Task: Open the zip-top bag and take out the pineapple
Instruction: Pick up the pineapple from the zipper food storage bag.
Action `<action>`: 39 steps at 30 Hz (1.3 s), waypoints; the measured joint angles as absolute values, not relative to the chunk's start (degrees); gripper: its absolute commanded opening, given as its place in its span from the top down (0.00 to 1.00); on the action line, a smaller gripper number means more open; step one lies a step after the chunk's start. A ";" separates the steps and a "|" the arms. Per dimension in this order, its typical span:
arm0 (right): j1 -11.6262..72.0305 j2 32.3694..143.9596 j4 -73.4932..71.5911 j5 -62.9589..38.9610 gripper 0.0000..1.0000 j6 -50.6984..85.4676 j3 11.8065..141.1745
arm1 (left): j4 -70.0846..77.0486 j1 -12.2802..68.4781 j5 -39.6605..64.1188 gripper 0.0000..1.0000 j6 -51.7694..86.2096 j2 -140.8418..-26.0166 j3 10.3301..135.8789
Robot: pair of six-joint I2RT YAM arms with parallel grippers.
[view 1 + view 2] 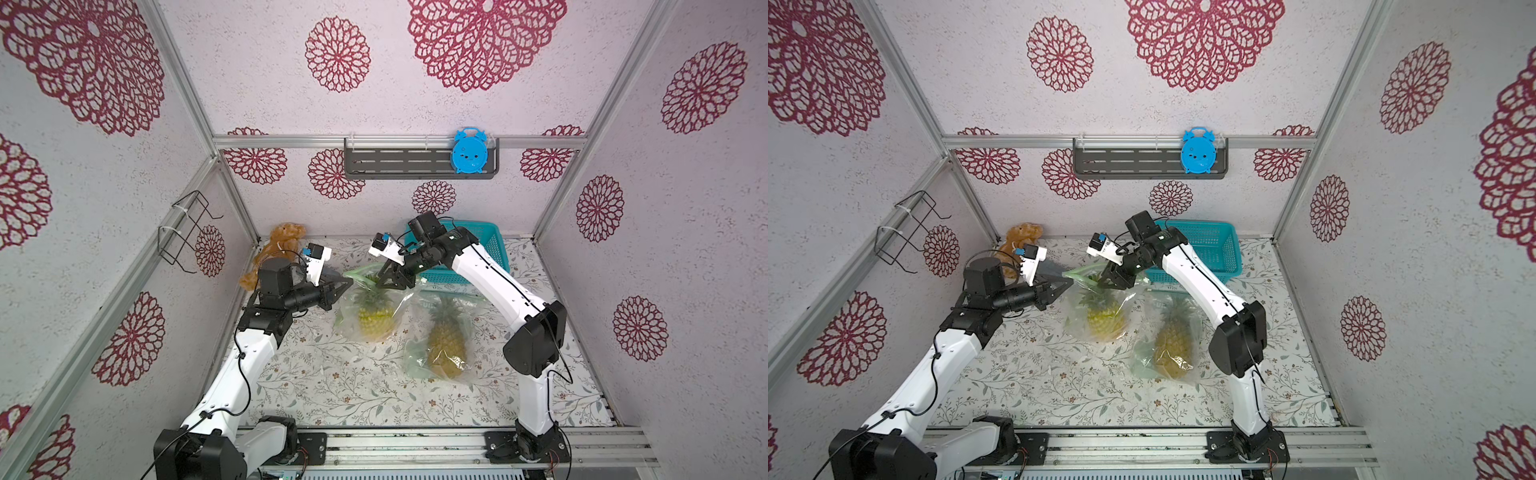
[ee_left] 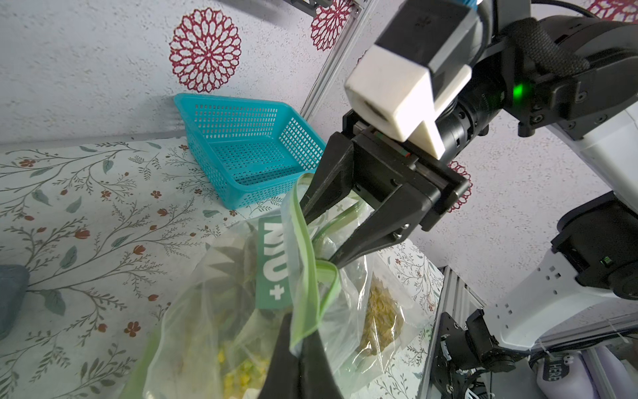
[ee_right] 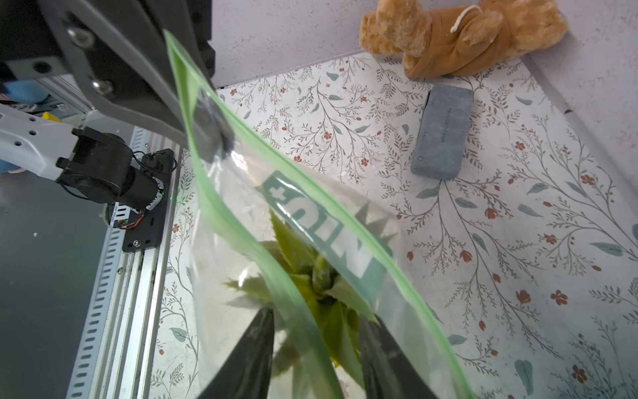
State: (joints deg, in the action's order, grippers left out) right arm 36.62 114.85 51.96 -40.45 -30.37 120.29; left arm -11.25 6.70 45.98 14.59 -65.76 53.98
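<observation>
Left gripper (image 2: 297,330), jaws pressed together, pinched one end of the green zip strip (image 2: 303,276) of the clear bag (image 1: 352,308). Right gripper (image 2: 319,241), jaws spread, reached into the mouth of that bag; the right wrist view showed a green lip passing between its two fingers (image 3: 255,345), neither visibly clamping it. The two green lips stood apart, so the mouth gaped between the grippers, which met above the bench (image 1: 332,386) a little short of the middle of its far edge. The pineapple (image 1: 374,321) lay inside this bag, leafy crown toward the mouth and yellow body toward the near edge. A second bag (image 1: 419,357), holding another pineapple (image 1: 446,340), lay just beside it toward the right edge. A teal basket (image 1: 488,249) stood against the far edge behind the right arm; a plush toy (image 1: 282,243) sat in the far left corner, with a grey block (image 3: 442,138) near it. On the back wall, a blue clock (image 1: 467,151) rested on a dark shelf (image 1: 395,164).
</observation>
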 measured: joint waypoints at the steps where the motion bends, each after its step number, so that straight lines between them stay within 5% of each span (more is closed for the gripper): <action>1: 36.69 114.80 51.48 -40.73 0.54 -30.15 120.29 | -11.22 6.70 46.04 1.00 14.59 -65.80 54.00; 16: 36.91 112.84 40.38 -37.98 0.63 -22.83 113.78 | -11.25 6.70 47.13 0.97 14.61 -66.52 54.28; 22: 36.56 108.81 35.07 -35.79 0.63 -19.88 109.08 | -11.25 6.70 47.22 0.76 14.68 -66.52 54.54; 27: 36.47 108.12 33.15 -35.33 0.63 -18.70 108.79 | -10.92 6.70 47.31 0.71 15.03 -66.54 55.05; 34: 36.42 108.12 32.38 -34.11 0.71 -17.56 108.79 | -9.74 6.70 48.27 1.00 15.05 -68.42 56.80; 39: 36.42 108.12 32.29 -32.08 0.80 -16.60 108.81 | -9.69 6.70 49.10 1.00 15.09 -69.65 57.21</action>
